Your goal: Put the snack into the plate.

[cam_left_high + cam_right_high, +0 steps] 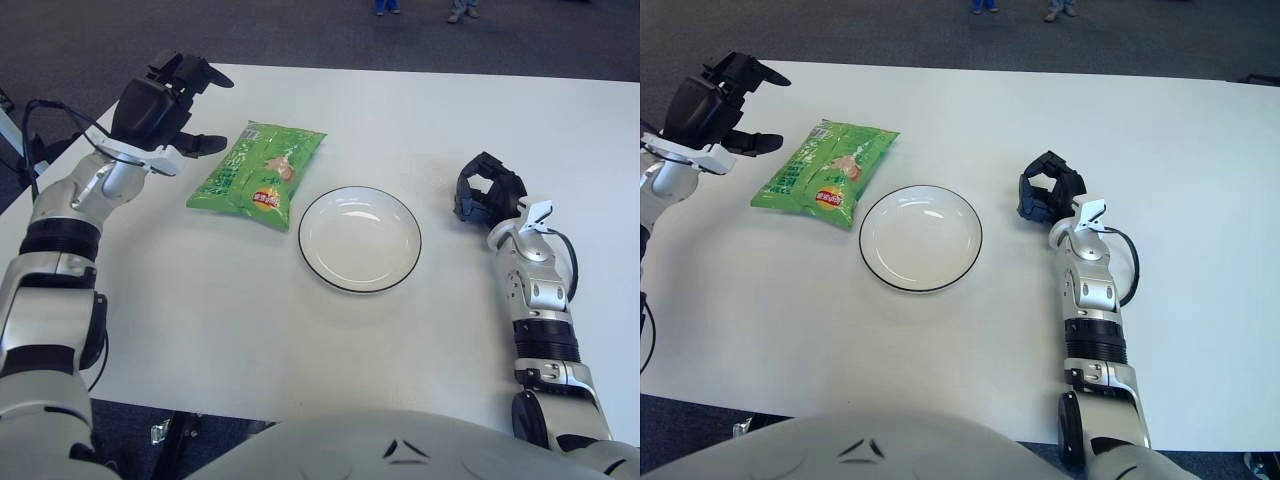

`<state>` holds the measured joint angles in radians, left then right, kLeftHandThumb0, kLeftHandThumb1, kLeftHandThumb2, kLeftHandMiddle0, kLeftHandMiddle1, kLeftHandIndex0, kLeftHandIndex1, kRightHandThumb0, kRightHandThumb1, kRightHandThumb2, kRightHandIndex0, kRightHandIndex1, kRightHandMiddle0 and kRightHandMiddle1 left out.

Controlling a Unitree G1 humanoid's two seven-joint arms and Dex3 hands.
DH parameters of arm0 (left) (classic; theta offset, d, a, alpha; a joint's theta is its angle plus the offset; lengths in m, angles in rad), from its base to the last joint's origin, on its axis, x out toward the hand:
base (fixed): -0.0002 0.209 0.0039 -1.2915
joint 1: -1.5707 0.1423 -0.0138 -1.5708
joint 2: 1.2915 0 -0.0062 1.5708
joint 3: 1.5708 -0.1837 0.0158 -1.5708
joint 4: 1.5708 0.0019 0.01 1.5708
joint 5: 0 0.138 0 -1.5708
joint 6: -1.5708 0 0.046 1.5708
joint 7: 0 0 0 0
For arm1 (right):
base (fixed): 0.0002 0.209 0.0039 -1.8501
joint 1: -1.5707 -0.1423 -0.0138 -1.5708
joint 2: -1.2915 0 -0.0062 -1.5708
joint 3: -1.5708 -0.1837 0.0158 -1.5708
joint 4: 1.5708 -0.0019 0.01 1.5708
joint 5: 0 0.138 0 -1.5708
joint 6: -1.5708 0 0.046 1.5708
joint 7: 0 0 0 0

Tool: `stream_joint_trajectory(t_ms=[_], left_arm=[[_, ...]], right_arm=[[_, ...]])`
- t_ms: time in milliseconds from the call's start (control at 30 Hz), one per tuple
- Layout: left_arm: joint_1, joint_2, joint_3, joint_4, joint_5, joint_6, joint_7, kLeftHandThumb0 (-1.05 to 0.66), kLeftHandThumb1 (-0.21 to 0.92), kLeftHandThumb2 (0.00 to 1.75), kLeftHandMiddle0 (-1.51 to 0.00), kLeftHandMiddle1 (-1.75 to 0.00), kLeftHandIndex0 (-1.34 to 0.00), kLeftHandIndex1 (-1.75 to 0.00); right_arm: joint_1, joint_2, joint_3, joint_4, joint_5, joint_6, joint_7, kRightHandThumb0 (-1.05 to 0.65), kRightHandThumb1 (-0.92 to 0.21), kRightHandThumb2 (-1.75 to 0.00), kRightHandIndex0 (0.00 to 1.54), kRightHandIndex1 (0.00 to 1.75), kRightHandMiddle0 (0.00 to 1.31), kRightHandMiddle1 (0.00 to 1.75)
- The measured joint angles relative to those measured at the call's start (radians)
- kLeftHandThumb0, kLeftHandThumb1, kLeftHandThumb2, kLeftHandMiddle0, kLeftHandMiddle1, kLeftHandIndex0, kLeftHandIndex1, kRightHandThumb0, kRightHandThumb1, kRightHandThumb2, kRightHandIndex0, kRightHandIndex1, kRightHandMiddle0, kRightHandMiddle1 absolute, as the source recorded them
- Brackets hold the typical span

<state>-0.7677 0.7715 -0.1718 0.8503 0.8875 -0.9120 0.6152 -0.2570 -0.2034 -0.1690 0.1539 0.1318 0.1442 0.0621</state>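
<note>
- Left eye view: I see one white table [250, 330] filling most of the view, with dark grey carpet floor [80, 60] beyond its far edge and down its left side.
- At the top edge two pairs of feet [420, 8] stand on the carpet; I can make out no more of them.
- On the table I count one snack bag [258, 174], green, lying flat left of centre, and one white plate [360, 239] with a thin dark rim, just to the bag's right and nearer me. The bag's lower right corner comes close to the plate's rim, but the bag is outside the plate.
- My left hand [160, 110] is raised at the table's far left corner, left of the bag and apart from it, fingers spread and holding nothing.
- My right hand [487, 192] shows to the right of the plate, well apart from it, fingers curled in with nothing in them.
- Right eye view: same count, one snack bag, one plate, two hands.
- Here the bag again lies wholly on the table to the plate's left, the left hand hovers spread beyond the bag's left end, and the right hand shows curled right of the plate.
</note>
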Motion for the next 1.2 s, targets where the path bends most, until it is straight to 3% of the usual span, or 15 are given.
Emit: stream_joint_trajectory(t_ms=[300, 567, 833, 1200], left_arm=[[-0.133, 0.016, -0.168, 0.079, 0.197, 0.114, 0.214, -0.47, 0.57, 1.03, -0.15, -1.03, 0.00, -1.11], [-0.248, 0.012, -0.336, 0.173, 0.331, 0.200, 0.356, -0.51, 0.69, 0.95, -0.12, -0.91, 0.00, -1.08], [-0.308, -0.005, -0.482, 0.250, 0.415, 0.231, 0.454, -0.49, 0.59, 0.96, -0.09, -0.81, 0.00, -1.04], [-0.361, -0.019, -0.616, 0.296, 0.462, 0.257, 0.533, -0.52, 0.58, 0.95, -0.08, -0.77, 0.00, -1.01]], right_arm=[[-0.001, 0.000, -0.001, 0.000, 0.000, 0.001, 0.000, -0.46, -0.40, -1.22, 1.29, 1.75, 0.55, 1.75], [-0.001, 0.000, -0.001, -0.003, 0.001, 0.002, 0.000, -0.46, -0.40, -1.22, 1.29, 1.75, 0.55, 1.75], [0.003, 0.004, 0.000, -0.009, 0.002, 0.003, 0.000, -0.46, -0.40, -1.22, 1.29, 1.75, 0.55, 1.75], [0.006, 0.006, -0.001, -0.013, 0.002, 0.005, 0.000, -0.46, -0.40, -1.22, 1.29, 1.75, 0.55, 1.75]])
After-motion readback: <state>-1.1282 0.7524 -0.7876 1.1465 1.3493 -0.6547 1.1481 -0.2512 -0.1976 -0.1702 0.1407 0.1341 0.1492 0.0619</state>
